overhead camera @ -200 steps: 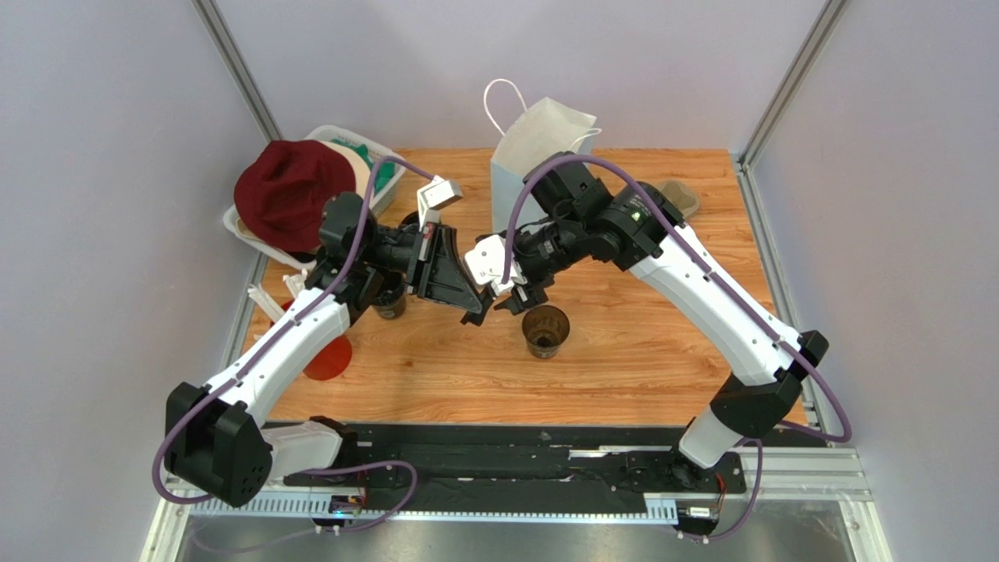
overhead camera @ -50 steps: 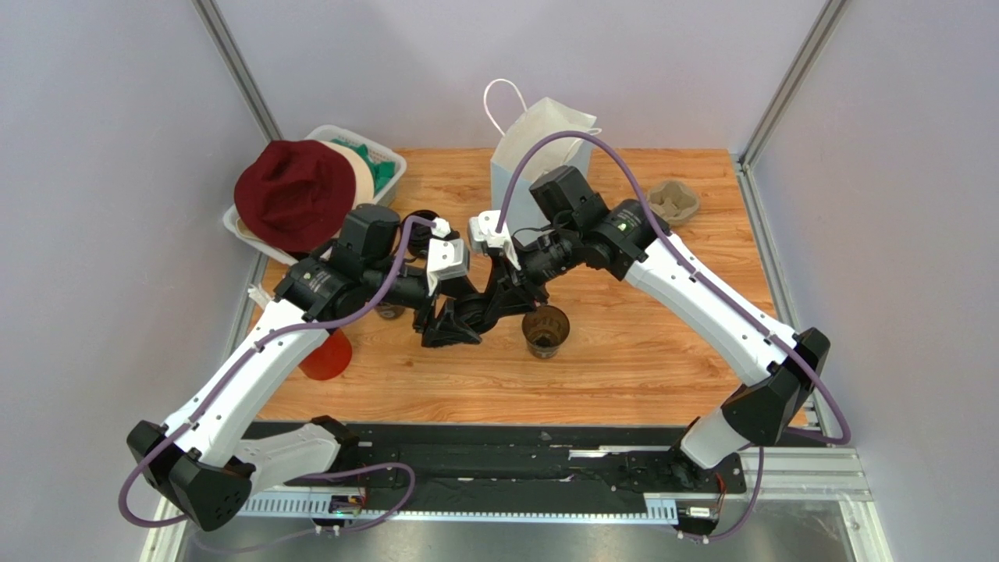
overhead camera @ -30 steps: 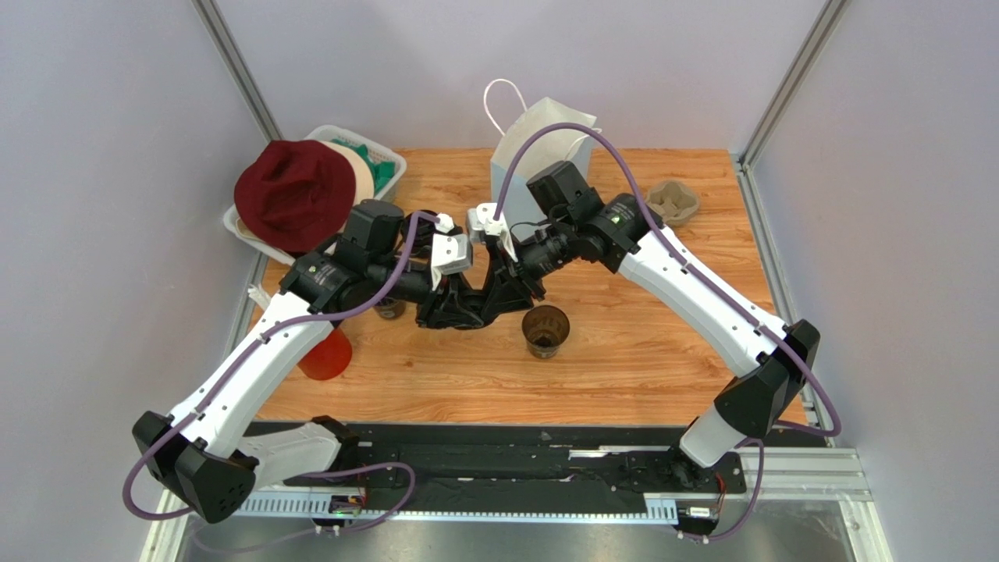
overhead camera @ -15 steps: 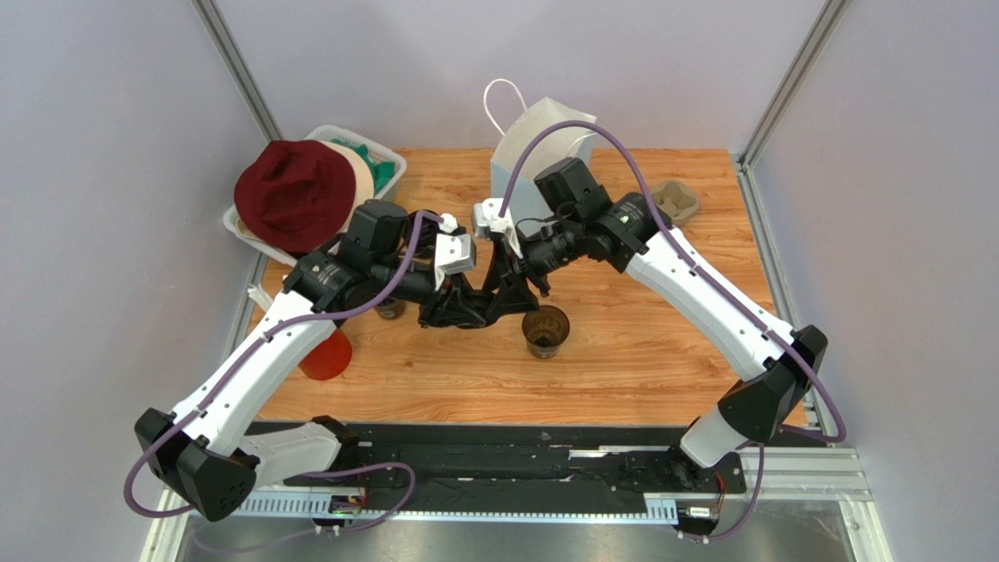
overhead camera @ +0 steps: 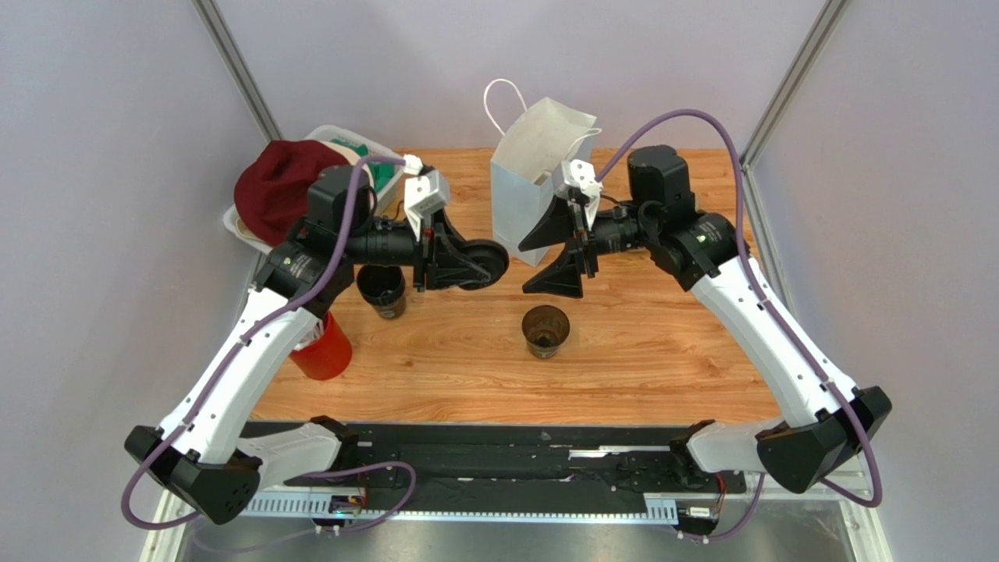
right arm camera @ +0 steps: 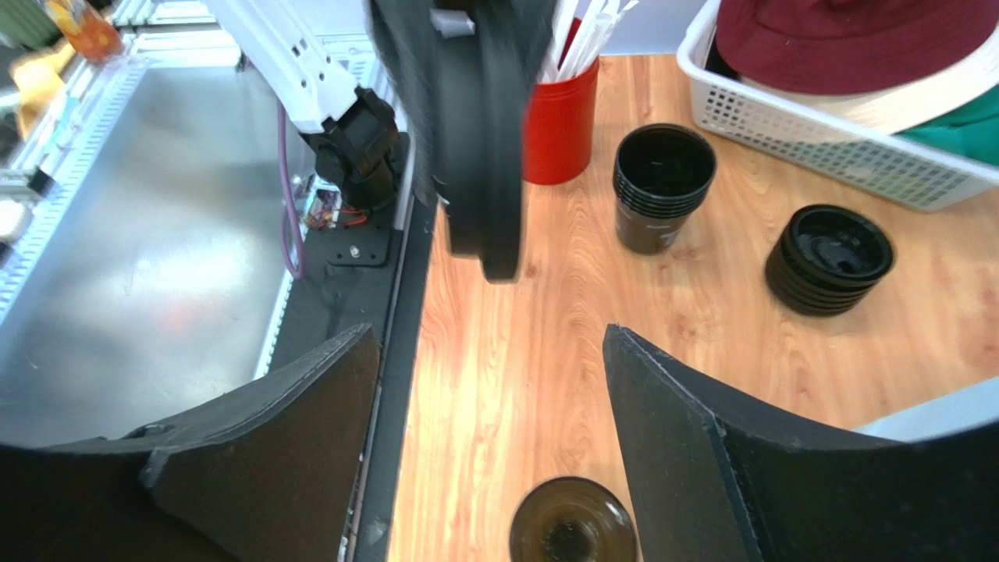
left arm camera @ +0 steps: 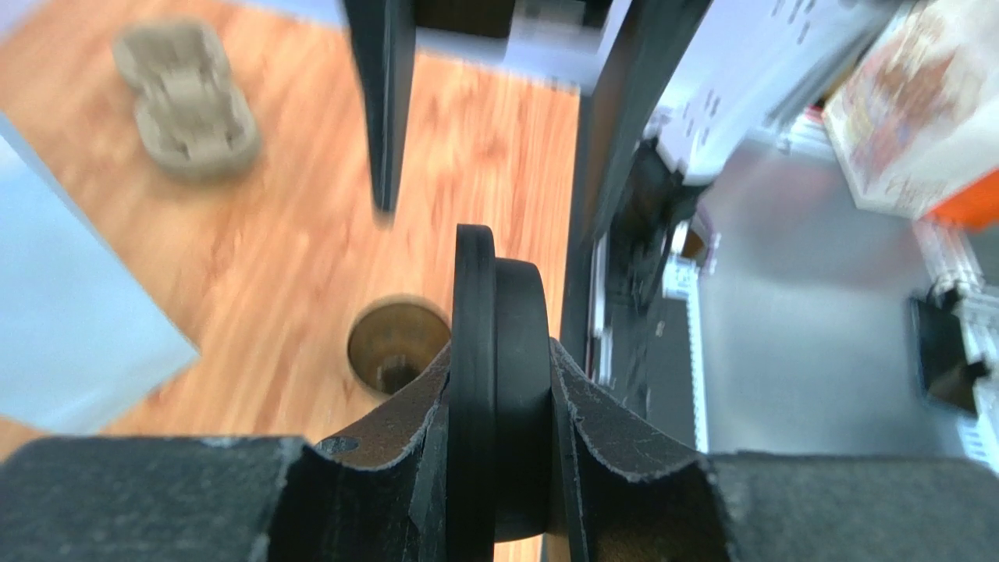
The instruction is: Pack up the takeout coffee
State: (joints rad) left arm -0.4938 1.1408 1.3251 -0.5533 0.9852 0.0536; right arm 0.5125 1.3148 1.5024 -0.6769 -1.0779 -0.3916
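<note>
The takeout coffee cup (overhead camera: 545,330), small, dark, brownish inside, stands upright and uncovered on the wooden table (overhead camera: 657,351). It also shows in the left wrist view (left arm camera: 396,347) and the right wrist view (right arm camera: 572,523). My left gripper (overhead camera: 469,267) is shut on a black round lid (left arm camera: 502,398), held on edge in the air up and left of the cup. The lid also shows in the right wrist view (right arm camera: 481,129). My right gripper (overhead camera: 544,252) is open and empty, facing the lid, in front of the pale-blue paper bag (overhead camera: 534,176).
A stack of black cups (overhead camera: 384,289) and a red cup of straws (overhead camera: 323,349) stand at left. A white basket (right arm camera: 844,146) holds a maroon hat (overhead camera: 281,187). A stack of black lids (right arm camera: 829,258) sits by the basket. The grey pulp tray (left arm camera: 188,100) lies at far right.
Both grippers met at the lid just left of the cup. Now my right gripper has let go and drawn back right toward the bag; my left has moved the lid toward the back of the table.
</note>
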